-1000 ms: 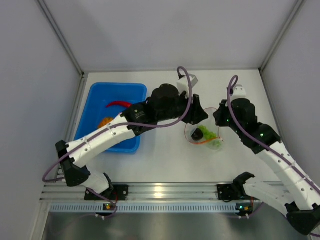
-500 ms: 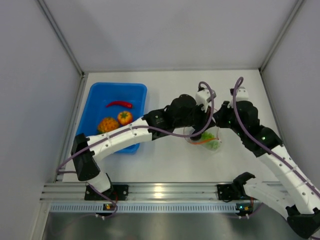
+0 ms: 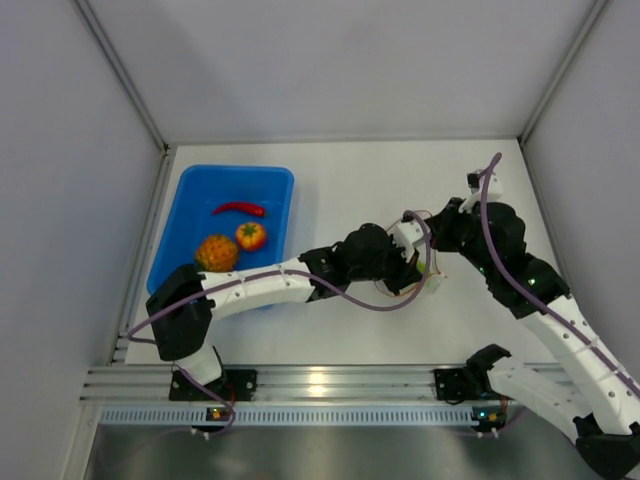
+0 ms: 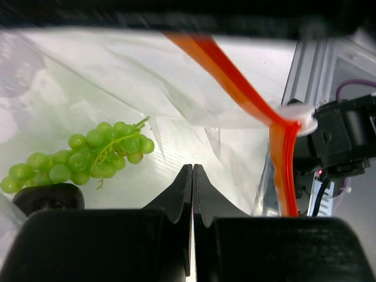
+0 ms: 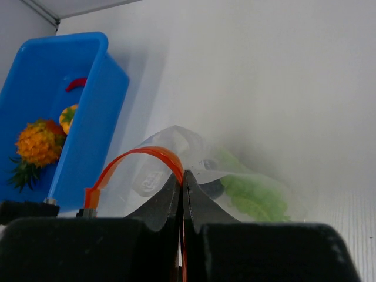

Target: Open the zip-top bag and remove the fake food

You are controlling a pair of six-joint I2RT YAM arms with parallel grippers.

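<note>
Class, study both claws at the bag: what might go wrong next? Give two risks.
1. The left claw is shut beside the grapes, not on them, so it may withdraw empty.
2. The right claw pinches only the orange zip strip of the zip-top bag; it may slip and the mouth fall shut.

Bright, even white light, seemingly from overhead. Soft shadows fall on the table (image 3: 340, 180). Glare shines on the metal rail (image 3: 320, 380). Wrist views blur up close; the bag (image 4: 117, 70) looks hazy.
</note>
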